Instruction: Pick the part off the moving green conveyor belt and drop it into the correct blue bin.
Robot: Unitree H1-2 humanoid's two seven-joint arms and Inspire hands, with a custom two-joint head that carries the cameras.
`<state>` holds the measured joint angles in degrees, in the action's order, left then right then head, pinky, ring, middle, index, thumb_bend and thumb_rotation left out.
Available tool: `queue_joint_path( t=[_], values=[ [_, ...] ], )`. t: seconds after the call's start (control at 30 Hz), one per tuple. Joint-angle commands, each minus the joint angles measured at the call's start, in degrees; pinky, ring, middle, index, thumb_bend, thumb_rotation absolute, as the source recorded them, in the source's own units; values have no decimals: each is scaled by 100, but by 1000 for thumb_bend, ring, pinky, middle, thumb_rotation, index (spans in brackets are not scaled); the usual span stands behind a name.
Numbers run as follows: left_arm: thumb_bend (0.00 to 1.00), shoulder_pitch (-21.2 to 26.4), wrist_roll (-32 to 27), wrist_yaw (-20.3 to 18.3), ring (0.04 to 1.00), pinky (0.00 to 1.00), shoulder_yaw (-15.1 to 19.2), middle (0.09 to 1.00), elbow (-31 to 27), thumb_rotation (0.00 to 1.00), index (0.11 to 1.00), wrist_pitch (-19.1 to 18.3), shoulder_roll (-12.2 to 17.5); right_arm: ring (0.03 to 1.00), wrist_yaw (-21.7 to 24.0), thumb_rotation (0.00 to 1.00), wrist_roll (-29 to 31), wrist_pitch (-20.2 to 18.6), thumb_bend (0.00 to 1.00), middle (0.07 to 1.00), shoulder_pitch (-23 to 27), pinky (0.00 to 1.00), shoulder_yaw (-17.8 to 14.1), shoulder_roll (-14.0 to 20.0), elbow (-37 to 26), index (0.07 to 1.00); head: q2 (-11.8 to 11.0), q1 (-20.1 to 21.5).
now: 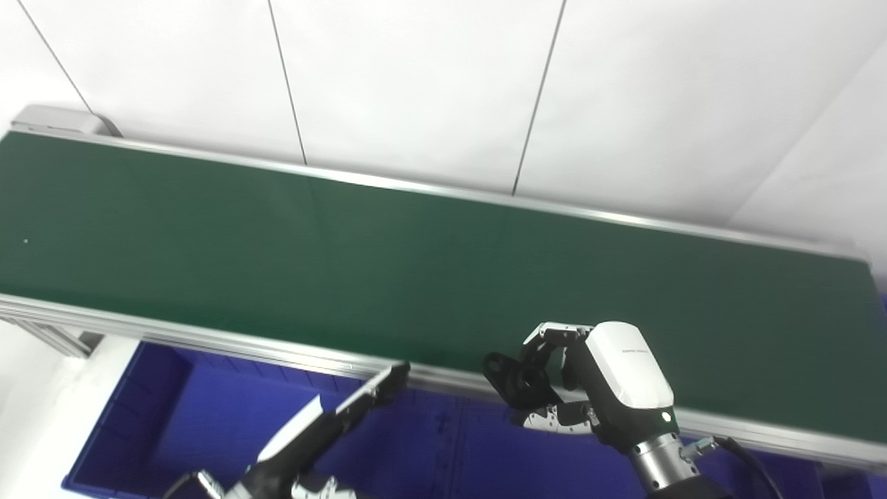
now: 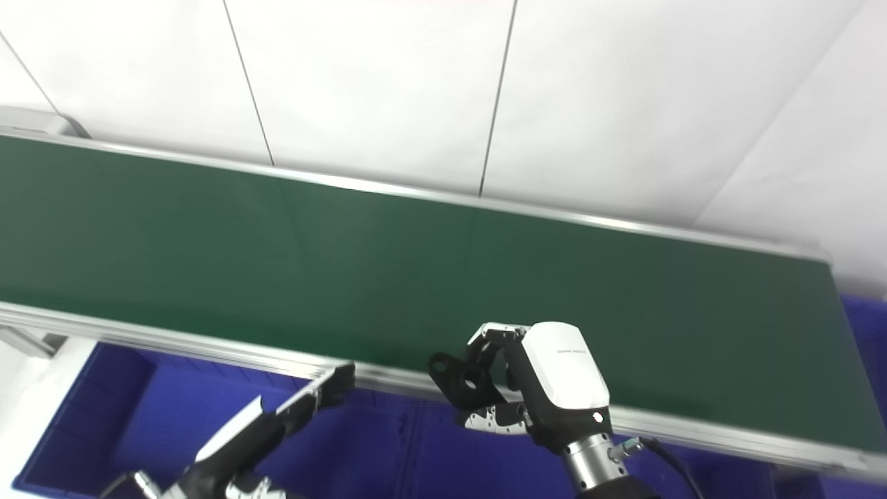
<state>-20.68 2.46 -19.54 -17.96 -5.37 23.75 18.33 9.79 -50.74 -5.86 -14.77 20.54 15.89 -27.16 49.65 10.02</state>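
Black and matte, the small part [image 1: 514, 380] looks like a moulded bracket with a rounded lug at its left end and a round hole through its middle. It sits in the white-backed right hand [image 1: 596, 388], whose dark fingers [image 1: 554, 339] curl over it from above while the metal-tipped ones close under it. Hand and part hang at the near silver rail of the long dark green conveyor belt [image 1: 416, 263], just above the deep blue plastic bin [image 1: 159, 402] below that rail. The left hand [image 1: 332, 416] reaches up toward the same rail with its fingers stretched straight and close together, holding nothing, well left of the part.
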Motion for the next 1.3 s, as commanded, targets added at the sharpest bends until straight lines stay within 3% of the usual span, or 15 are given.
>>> queue_joint_path(
  t=[0.0,0.23,0.57,0.7,0.77,0.8,0.87,0.93,0.97,1.0,1.03,1.1,1.23,1.27],
  values=[
    [804,18,-111,-2,966,931,37,988,-211,621,989,44,-22,217,87,0,41,107,527,469,-72,168,-15,33,-117,490,3,-7],
    [810,14,-202,1,967,932,75,991,-349,606,991,-180,-68,210,685,0,-121,-8,528,470,-286,146,114,161,213,491,209,-77],
    [831,-36,-200,-1,956,920,149,985,-497,626,985,-351,-125,254,1154,0,-738,-78,530,472,-22,174,363,208,1025,491,313,-43],
    [837,-41,-180,4,953,916,156,983,-507,626,983,-367,-142,258,1824,0,-1209,-392,526,473,136,173,570,196,1213,493,303,-31],
    [835,-43,-163,9,950,913,154,980,-505,627,981,-353,-149,338,2253,3,-1434,-496,525,481,219,235,678,239,1216,494,299,-29],
    [835,-44,-165,7,951,915,151,980,-505,625,981,-354,-152,420,2402,1,-1501,-532,540,487,244,302,706,252,1212,643,299,-31],
    [836,-49,-183,-1,952,918,140,981,-510,624,982,-368,-160,530,2629,258,-1637,-597,596,625,270,405,733,263,1193,746,296,-35],
    [837,-59,-193,-10,952,913,131,982,-536,622,983,-404,-162,528,2765,416,-1795,-659,608,633,235,399,704,233,1059,798,290,-60],
    [838,-68,-169,0,951,911,131,982,-551,622,983,-416,-169,467,2735,450,-1834,-695,612,577,162,348,646,195,938,809,291,-80],
    [841,-76,-150,9,951,911,131,981,-562,626,983,-423,-174,342,2713,447,-1862,-714,618,462,108,248,599,164,854,813,291,-88],
    [841,-85,-126,16,950,910,130,981,-573,627,983,-422,-175,303,2706,463,-1850,-722,621,440,29,213,538,145,698,822,289,-98],
    [838,-96,-108,14,950,909,129,982,-585,626,984,-428,-168,326,2637,486,-1777,-694,627,491,-118,225,423,114,437,831,286,-100],
    [836,-108,-97,13,950,905,135,983,-596,625,984,-412,-156,223,2546,511,-1660,-661,638,359,-405,144,225,8,-68,838,290,-87],
    [831,-108,-130,1,953,910,134,983,-590,617,984,-419,-150,291,2480,515,-1569,-662,641,435,-510,189,154,-40,-215,838,277,-139]
  ],
)
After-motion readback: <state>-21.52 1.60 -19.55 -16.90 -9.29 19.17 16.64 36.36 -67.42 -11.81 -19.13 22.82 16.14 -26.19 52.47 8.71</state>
